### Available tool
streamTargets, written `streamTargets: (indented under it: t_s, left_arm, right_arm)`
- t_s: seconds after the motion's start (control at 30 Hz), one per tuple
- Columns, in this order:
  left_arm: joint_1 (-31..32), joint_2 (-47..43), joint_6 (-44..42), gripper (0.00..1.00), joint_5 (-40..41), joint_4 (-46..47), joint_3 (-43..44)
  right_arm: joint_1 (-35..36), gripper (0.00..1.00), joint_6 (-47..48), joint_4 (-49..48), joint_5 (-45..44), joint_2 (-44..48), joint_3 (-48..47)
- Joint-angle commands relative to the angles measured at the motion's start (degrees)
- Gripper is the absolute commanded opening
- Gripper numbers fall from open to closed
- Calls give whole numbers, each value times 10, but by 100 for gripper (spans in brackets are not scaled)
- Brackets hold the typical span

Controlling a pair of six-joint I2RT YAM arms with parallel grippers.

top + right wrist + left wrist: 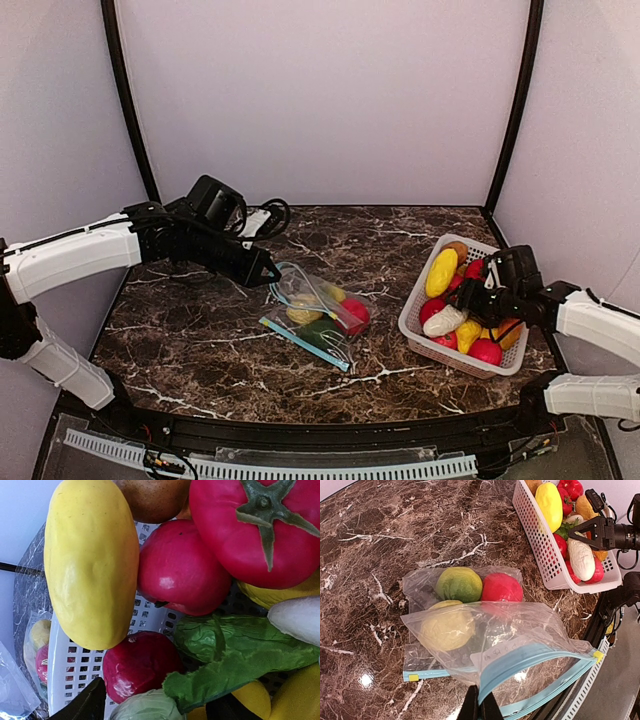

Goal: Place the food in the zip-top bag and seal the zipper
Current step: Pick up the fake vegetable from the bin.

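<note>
On the dark marble-patterned table (180, 340), the clear zip-top plastic bag with a blue zipper (485, 630) lies holding a green toy fruit (460, 584), a red one (501, 587) and a yellow one (447, 627). The left gripper (480, 707) is clenched on the bag's upper zipper strip, holding the mouth agape. Over the white slotted plastic basket (425, 340) of toy food, the right gripper (157, 700) hangs with jaws spread.

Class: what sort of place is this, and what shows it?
Probably a robot test booth: plain walls enclose a marble-patterned table, two robot arms reach over it, and a basket holds toy food.
</note>
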State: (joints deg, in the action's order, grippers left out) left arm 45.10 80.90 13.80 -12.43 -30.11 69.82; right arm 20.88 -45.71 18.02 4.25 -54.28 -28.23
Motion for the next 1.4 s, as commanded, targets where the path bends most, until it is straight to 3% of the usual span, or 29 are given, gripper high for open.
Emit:
streamTargets:
  t_s: [0.0,0.1,0.3,0.53,0.7,0.93,1.13,1.23,1.37]
  left_arm:
    - [-4,-4,3,1,-6,-7,-12]
    - [-4,-3,3,1,-6,-6,-11]
    - [-4,1,3,1,-8,-6,-10]
    - [-4,-3,6,1,-8,-11,-24]
    - [-4,-10,7,1,-3,-8,-22]
    - [-4,-8,7,1,-4,-9,-22]
    - [-4,-6,7,1,-4,-10,-22]
    - [-4,-5,6,1,-3,-9,-22]
    - [-4,-6,6,1,-2,-10,-21]
  right_arm:
    - [-4,67,-14,-43,26,-6,7]
    - [-4,66,-22,-49,27,-6,7]
    - [-4,50,-23,-45,14,13,7]
    - [-4,39,-7,-27,3,36,-1]
    - [-4,40,-3,-19,-1,36,-1]
    - [-4,54,-10,-12,15,21,16]
    - [-3,61,-15,-15,34,-1,19]
    - [-3,58,-16,-15,38,-9,19]
    - [-2,46,-20,-13,31,13,18]
